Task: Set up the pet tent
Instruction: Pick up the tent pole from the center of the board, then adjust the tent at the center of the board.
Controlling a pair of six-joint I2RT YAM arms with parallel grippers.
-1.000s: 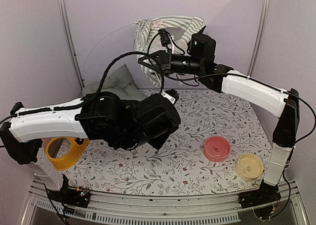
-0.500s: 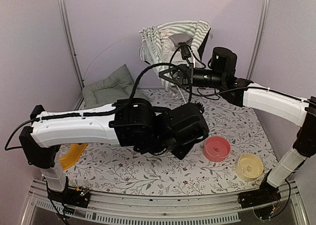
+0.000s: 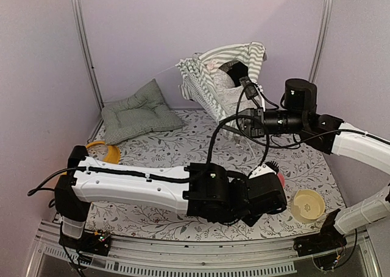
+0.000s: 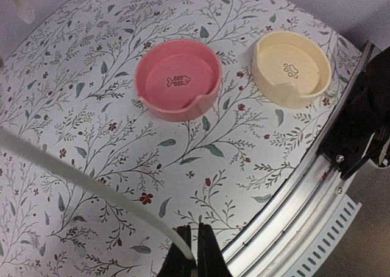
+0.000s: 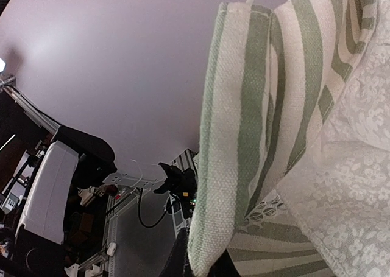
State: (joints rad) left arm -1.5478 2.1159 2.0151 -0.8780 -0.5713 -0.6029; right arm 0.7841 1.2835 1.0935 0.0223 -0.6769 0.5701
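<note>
Striped pet tent (image 3: 202, 85) hem between right fingers (image 5: 178, 262), pole (image 4: 91, 181) between left fingers (image 4: 209, 255).

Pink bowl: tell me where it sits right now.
In the left wrist view the pink bowl sits on the floral tablecloth just left of the cream bowl, apart from it, toward the table's near right corner.

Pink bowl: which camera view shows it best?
The left wrist view: the whole pink bowl lies open there, with a fish mark inside. In the top external view only a sliver shows behind the left arm. The right wrist view does not show it.
</note>
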